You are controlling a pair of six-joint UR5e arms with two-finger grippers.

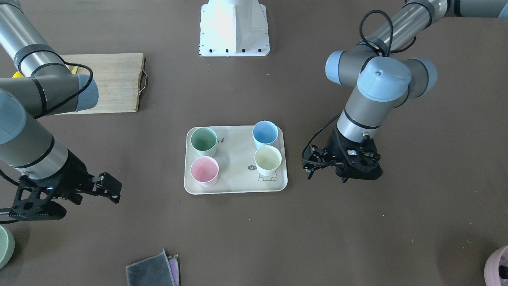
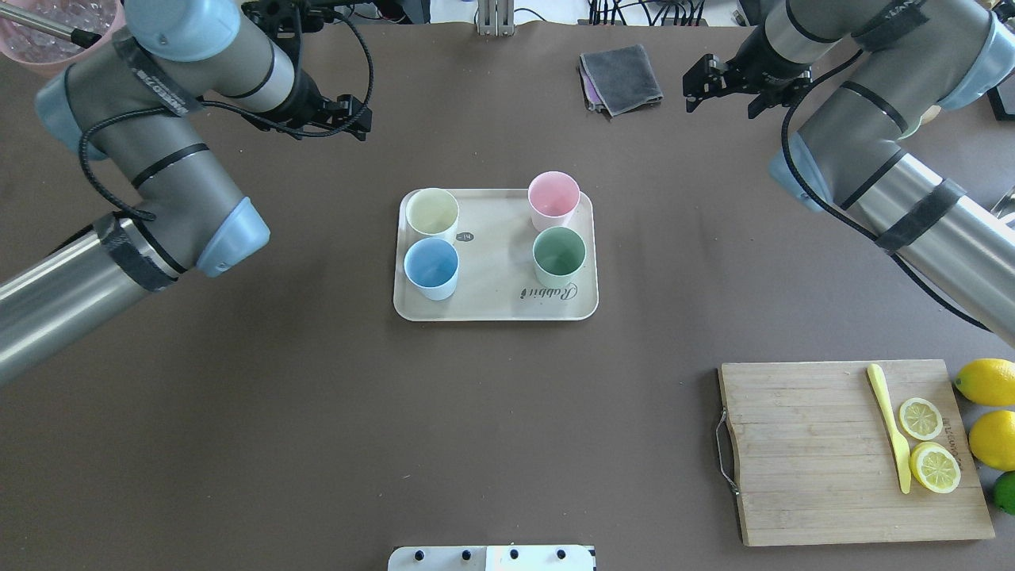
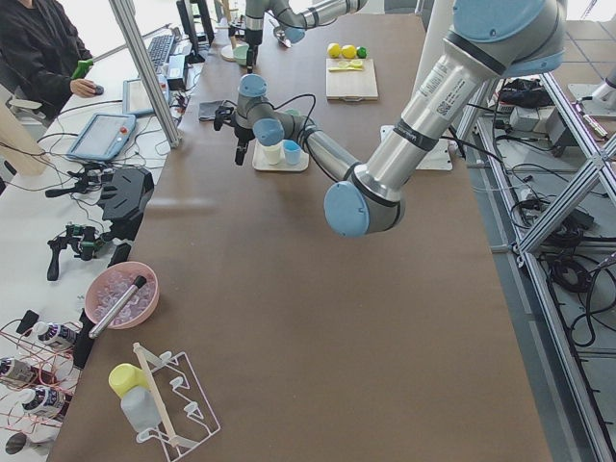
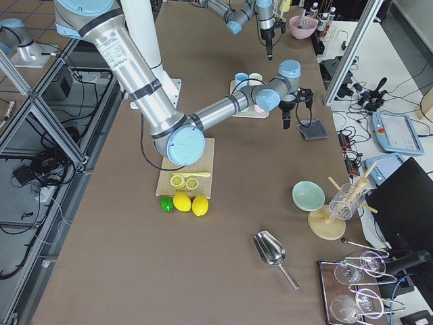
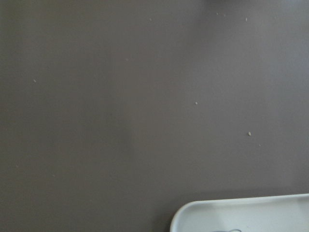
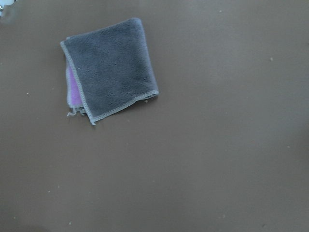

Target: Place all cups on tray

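Observation:
The beige tray (image 1: 236, 159) (image 2: 496, 262) lies at the table's middle. All four cups stand upright on it: mint green (image 1: 203, 141) (image 2: 559, 255), light blue (image 1: 265, 134) (image 2: 431, 268), pink (image 1: 204, 171) (image 2: 553, 198) and cream-yellow (image 1: 268, 160) (image 2: 432, 214). My left gripper (image 1: 311, 165) (image 2: 357, 119) hovers beside the tray, off its cream-cup end, open and empty. My right gripper (image 1: 111, 186) (image 2: 698, 83) is well off the tray's other side, open and empty. The left wrist view shows only a tray corner (image 5: 241, 215).
A folded grey and purple cloth (image 2: 622, 78) (image 6: 111, 75) lies below my right gripper. A wooden cutting board (image 2: 833, 452) holds a yellow knife and lemon slices, with whole lemons (image 2: 983, 381) beside it. A mauve-pink container (image 1: 498, 266) and a sage-green bowl (image 1: 4, 246) stand at the table's far side.

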